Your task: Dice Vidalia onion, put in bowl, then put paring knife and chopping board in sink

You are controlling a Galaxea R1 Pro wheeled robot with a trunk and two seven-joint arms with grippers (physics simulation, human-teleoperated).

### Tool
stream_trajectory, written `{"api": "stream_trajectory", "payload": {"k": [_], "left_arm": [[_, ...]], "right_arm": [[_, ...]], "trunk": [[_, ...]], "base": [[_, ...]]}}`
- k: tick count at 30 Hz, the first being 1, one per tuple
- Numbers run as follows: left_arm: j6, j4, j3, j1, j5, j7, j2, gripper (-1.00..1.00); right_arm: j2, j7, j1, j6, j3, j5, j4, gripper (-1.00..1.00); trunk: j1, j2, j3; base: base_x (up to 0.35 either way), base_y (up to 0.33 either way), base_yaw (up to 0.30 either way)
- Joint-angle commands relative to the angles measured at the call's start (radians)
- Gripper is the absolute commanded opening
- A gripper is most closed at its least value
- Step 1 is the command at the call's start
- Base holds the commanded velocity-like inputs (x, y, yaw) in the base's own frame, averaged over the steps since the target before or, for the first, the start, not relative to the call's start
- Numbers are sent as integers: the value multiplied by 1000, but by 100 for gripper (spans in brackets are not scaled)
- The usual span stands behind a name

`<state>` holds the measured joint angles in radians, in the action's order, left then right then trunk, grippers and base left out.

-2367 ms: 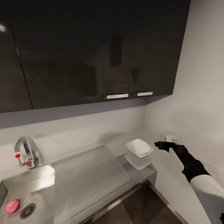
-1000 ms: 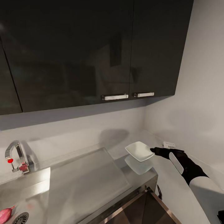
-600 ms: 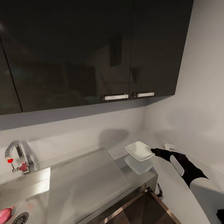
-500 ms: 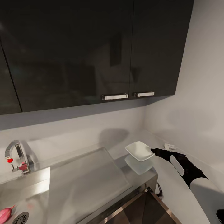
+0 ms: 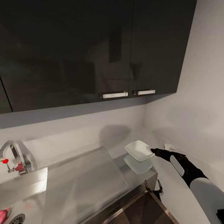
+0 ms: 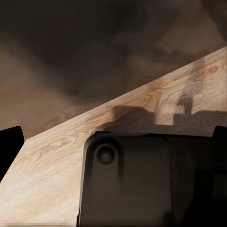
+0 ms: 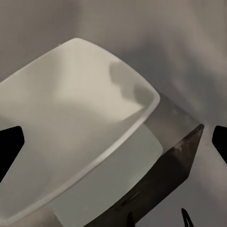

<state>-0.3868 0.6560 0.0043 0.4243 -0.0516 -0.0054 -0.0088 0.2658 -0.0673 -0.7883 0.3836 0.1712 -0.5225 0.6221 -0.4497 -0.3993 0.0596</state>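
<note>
Dark glossy wall cabinets (image 5: 93,49) hang above the grey tabletop (image 5: 84,177), with the sink (image 5: 18,193) at its left end. Near the tabletop's right end sits the white bowl (image 5: 139,150), its rim between the fingers of the right pincer (image 5: 153,151), which are spread wide and not yet gripping it. Only an edge of the onion (image 5: 3,214) shows in the sink.

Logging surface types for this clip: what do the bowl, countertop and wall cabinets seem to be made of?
Bowl: looks like white glazed ceramic, smooth with a soft sheen. Countertop: polished grey, possibly metal or stone; it mirrors the bowl. Wall cabinets: dark high-gloss panels showing dim reflections, with bright metal-look handles.
</note>
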Motion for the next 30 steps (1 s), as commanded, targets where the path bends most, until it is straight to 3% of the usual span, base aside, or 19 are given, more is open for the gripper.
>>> {"api": "stream_trajectory", "payload": {"k": [1, 30], "left_arm": [[-1, 1, 0, 1, -5, -1, 0, 100], [-1, 2, 0, 1, -5, 0, 0, 100]], "right_arm": [[1, 0, 0, 3, 4, -2, 1, 100], [1, -2, 0, 3, 4, -4, 1, 100]], "trunk": [[0, -1, -2], [0, -1, -49]], "base": [[2, -1, 0], [0, 0, 0]]}}
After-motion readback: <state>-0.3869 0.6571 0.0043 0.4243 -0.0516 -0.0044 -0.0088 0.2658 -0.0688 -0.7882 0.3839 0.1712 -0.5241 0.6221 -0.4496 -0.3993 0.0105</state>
